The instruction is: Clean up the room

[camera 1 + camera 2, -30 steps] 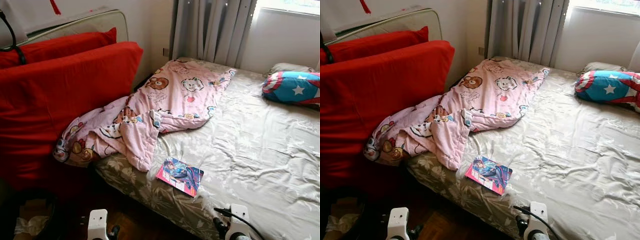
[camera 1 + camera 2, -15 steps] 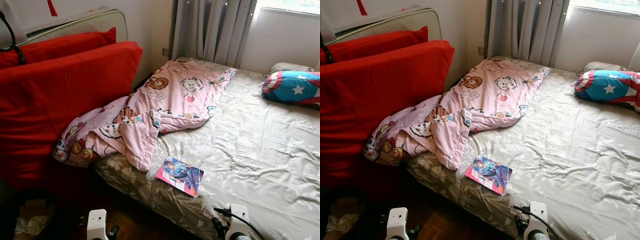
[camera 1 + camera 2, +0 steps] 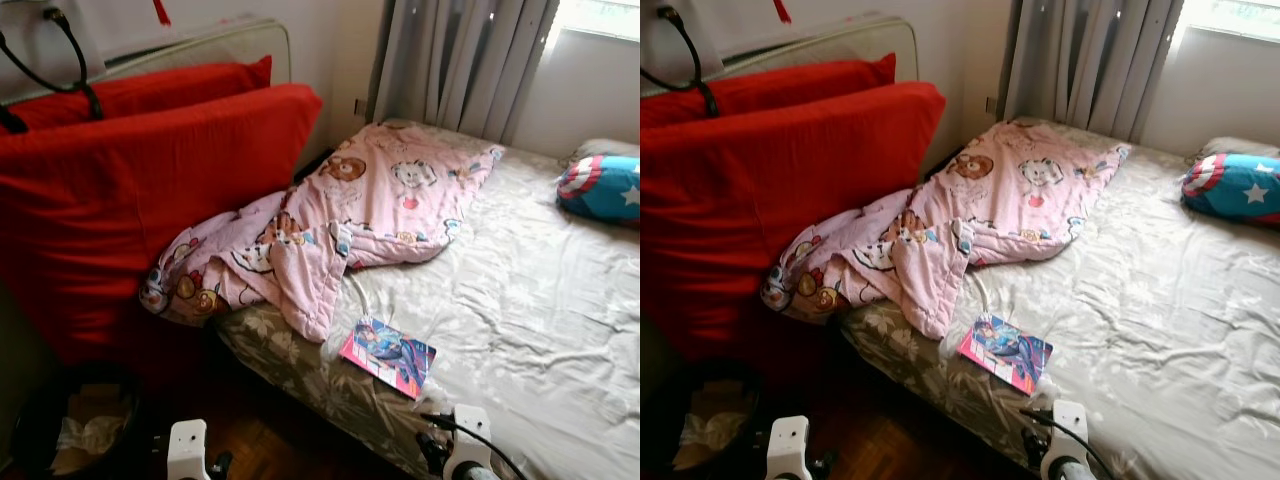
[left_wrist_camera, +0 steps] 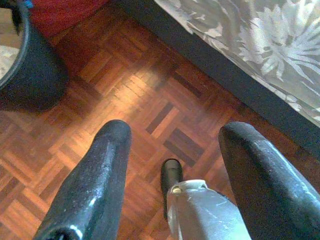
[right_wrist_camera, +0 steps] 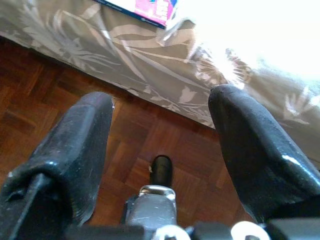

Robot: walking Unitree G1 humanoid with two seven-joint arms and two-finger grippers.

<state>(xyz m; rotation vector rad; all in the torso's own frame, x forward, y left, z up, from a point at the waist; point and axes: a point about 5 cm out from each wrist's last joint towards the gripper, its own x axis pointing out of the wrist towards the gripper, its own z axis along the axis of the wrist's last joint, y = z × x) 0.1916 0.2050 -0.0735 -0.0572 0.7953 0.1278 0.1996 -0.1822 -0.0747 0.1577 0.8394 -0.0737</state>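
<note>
i see a pink quilt (image 3: 340, 215) printed with cartoon bears and cats, crumpled and spilling off the bed's (image 3: 520, 300) near corner against the big red cushions (image 3: 150, 190). a glossy comic booklet (image 3: 388, 355) (blue and pink cover) lies flat near the mattress edge, just beside the quilt's hanging tip. my left end effector (image 4: 170, 170) and right end effector (image 5: 160, 150) both hang over parquet floor (image 4: 145, 100), fingers spread apart, holding nothing. a dark bin (image 3: 75, 425) sits by the cushions.

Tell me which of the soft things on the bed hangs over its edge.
The pink cartoon-print blanket: its crumpled end spills off the bed's edge against the red cushion. The star-patterned blue pillow lies wholly on the bed.
</note>
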